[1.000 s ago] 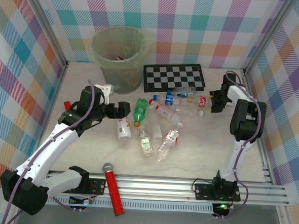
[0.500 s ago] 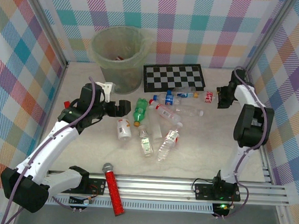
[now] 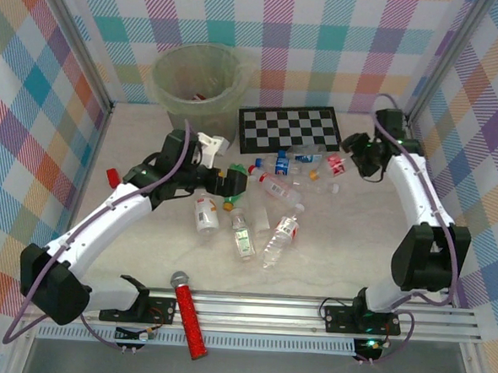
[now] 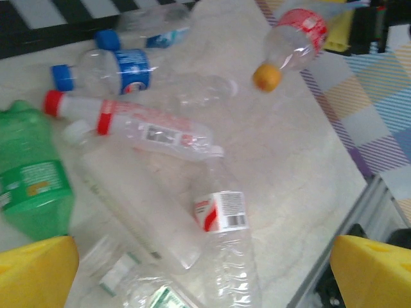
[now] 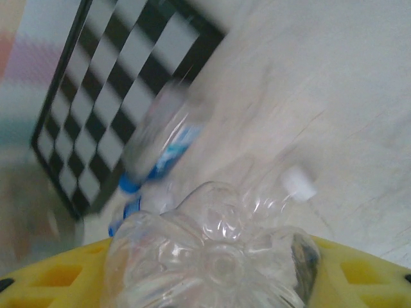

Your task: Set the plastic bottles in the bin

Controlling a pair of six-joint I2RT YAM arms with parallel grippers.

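Several plastic bottles (image 3: 265, 200) lie in a loose pile on the table in front of the chequered board. The pale-green bin (image 3: 196, 82) stands at the back left. My left gripper (image 3: 232, 184) hovers open over the pile's left side, by the green bottle (image 4: 29, 186). Below its wide-apart yellow fingers (image 4: 35, 273) lies a clear bottle with a red-and-white label (image 4: 221, 218). My right gripper (image 3: 354, 152) is shut on a clear red-labelled bottle (image 3: 336, 165) with an orange cap (image 4: 266, 77), its base (image 5: 212, 256) between the yellow fingers.
The black-and-white chequered board (image 3: 291, 126) lies behind the pile. A red microphone (image 3: 187, 305) lies by the front rail, and a small red block (image 3: 112, 176) sits near the left wall. Plaid walls enclose the table.
My left arm has swung right, bringing its gripper over the pile. The right gripper has closed further on the red-labelled bottle and lifted it off the table, the arm stretching up.
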